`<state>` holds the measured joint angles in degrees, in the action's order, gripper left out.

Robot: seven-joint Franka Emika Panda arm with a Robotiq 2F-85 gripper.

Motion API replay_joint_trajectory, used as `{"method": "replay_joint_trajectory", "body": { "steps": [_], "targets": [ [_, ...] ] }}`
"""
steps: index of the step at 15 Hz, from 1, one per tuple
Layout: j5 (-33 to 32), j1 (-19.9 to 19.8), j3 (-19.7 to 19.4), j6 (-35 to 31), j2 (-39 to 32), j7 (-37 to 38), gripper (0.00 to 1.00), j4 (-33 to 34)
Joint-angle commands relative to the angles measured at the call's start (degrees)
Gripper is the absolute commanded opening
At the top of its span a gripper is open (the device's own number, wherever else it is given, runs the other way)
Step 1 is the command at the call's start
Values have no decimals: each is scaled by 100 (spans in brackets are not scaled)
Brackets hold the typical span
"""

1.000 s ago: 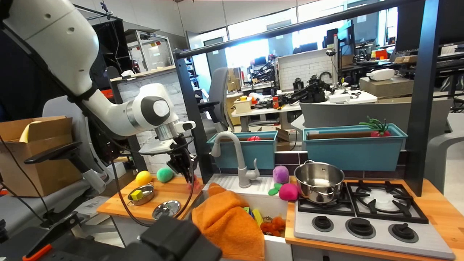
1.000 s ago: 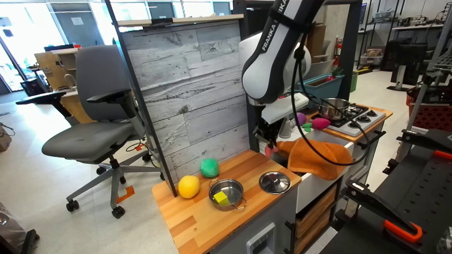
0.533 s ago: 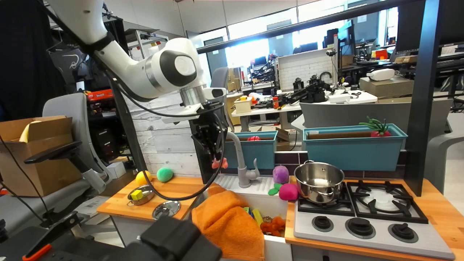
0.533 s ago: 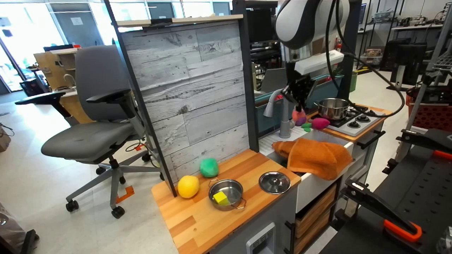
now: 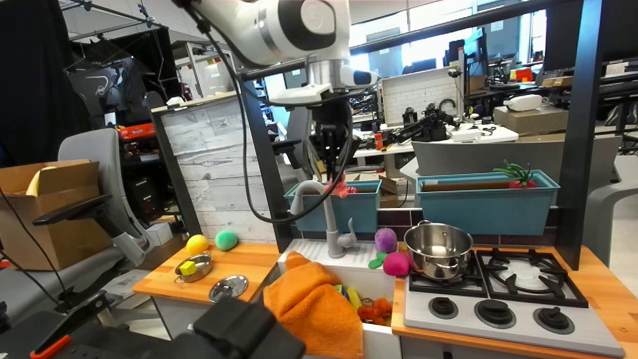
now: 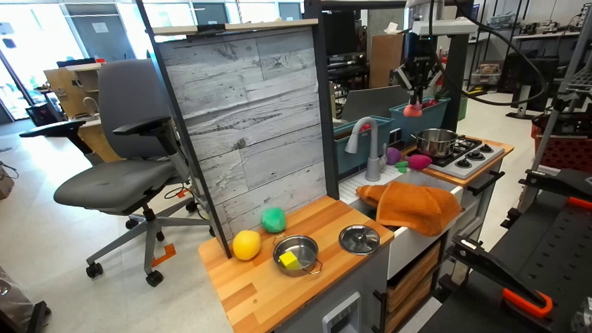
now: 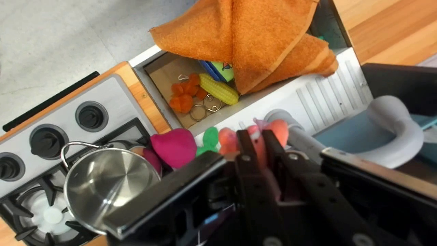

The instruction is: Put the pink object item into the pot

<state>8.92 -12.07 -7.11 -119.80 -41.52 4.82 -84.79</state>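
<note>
Holding a pink toy (image 6: 412, 110) in the air, the gripper (image 7: 256, 137) hangs high above the counter (image 5: 605, 286), toward its back edge, near the tap (image 5: 333, 232) and not yet over the pot (image 5: 438, 249). Its two fingers sit close together with the toy pinched between them, soft-looking lobes bulging out on either side. The pot stands upright on the stove (image 5: 523, 321), at the back corner nearest the sink (image 5: 381, 341). A magenta ball (image 5: 397, 264) lies just beside it; whether they touch, I cannot tell. With a toy in the grip, I take that, not the ball, as the thing meant for the pot.

The drop looks like the riskiest part. Let go too soon, the toy could strike the pot's rim and tumble onto the ball or into the sink; let go from too high, it might bounce out. Crossing too low, the toy or fingers could hit the rim or a handle (image 7: 80, 143) and shove the pot across the stove, away from its corner. The hold looks narrow, so a sharp swing could work the toy loose and spill it short of the stove. The black cable (image 5: 244, 149) droops in a wide loop and might snag the tap if the arm (image 5: 276, 35) moves sideways.
</note>
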Motion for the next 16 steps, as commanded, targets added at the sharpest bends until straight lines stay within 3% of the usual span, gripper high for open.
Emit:
{"method": "replay_joint_trajectory", "body": {
  "steps": [1,7,16],
  "targets": [
    [535,-504,102,887,-742,305,3,1412],
    [701,-964,13,1564,-1730,1116,3,3047],
    [362,-1164,-370,1314,-2443,2474,3,4250]
  ]
}}
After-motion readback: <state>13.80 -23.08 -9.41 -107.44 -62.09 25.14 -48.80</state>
